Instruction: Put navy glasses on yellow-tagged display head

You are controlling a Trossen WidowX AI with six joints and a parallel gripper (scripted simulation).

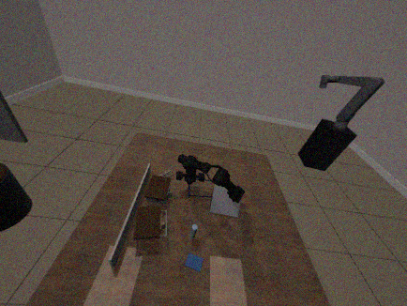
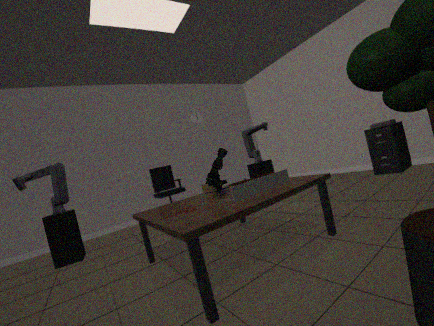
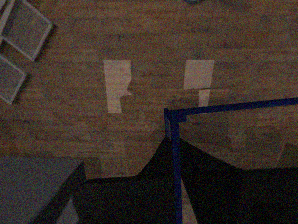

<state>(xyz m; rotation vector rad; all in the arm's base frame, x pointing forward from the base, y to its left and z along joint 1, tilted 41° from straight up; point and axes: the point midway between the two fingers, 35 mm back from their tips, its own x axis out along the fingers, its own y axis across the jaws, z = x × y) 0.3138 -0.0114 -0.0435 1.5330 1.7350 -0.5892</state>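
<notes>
My gripper [image 1: 189, 179] [image 3: 170, 140] is shut on the navy glasses [image 1: 201, 195] [image 3: 235, 106], which it holds in the air by one corner. In the wrist view one long bar runs right from the fingers and another runs down past them. Two brown blocks [image 1: 158, 187] [image 1: 148, 221] stand left of the gripper in the top view; I cannot tell whether they are the display heads. No yellow tag can be made out. A dim grey shape [image 3: 35, 180] fills the lower left of the wrist view.
A long pale panel [image 1: 131, 213] stands behind the brown blocks. A short pale post [image 1: 194, 230] and a blue square [image 1: 193, 262] are on the table. A pale plate [image 1: 224, 206] is near the arm's base. Pale frames [image 3: 34, 59] show at the wrist view's upper left.
</notes>
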